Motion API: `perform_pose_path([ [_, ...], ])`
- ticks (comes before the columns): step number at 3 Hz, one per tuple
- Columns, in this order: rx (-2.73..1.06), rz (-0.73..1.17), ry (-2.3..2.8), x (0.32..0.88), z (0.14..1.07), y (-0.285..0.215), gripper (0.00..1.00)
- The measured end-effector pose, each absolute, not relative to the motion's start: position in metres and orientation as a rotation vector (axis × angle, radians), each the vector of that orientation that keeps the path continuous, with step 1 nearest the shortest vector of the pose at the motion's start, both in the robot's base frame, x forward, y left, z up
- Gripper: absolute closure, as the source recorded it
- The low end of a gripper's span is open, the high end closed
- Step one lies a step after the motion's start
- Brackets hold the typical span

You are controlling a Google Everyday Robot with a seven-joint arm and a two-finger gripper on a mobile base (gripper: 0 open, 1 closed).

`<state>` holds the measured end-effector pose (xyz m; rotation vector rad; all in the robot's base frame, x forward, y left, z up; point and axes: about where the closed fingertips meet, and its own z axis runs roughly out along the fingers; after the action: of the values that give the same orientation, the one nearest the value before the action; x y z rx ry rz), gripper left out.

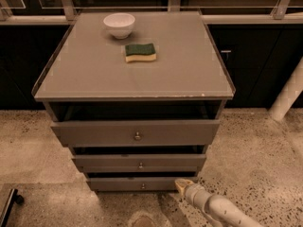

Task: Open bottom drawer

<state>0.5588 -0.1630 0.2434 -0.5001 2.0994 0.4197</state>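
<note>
The bottom drawer (118,184) is the lowest and narrowest-looking of three grey-brown drawers in the cabinet, with a tiny round metal knob (142,186) at its centre. Its front sits close under the middle drawer (104,163). My gripper (182,186) comes in from the lower right on a white arm. Its yellowish tip is by the bottom drawer's right end, to the right of the knob and apart from it.
The top drawer (94,133) has the biggest knob. On the cabinet top (85,74) stand a white bowl (119,24) and a green-and-yellow sponge (140,52). Speckled floor lies all round. A white post (289,91) stands at the right, a dark wheeled object (10,205) at lower left.
</note>
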Motion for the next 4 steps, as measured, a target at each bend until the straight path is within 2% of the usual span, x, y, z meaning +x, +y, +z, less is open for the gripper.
perform_pose_path([
  [4, -0.363, 0.306, 2.093, 0.649, 0.191, -0.186, 1.00],
])
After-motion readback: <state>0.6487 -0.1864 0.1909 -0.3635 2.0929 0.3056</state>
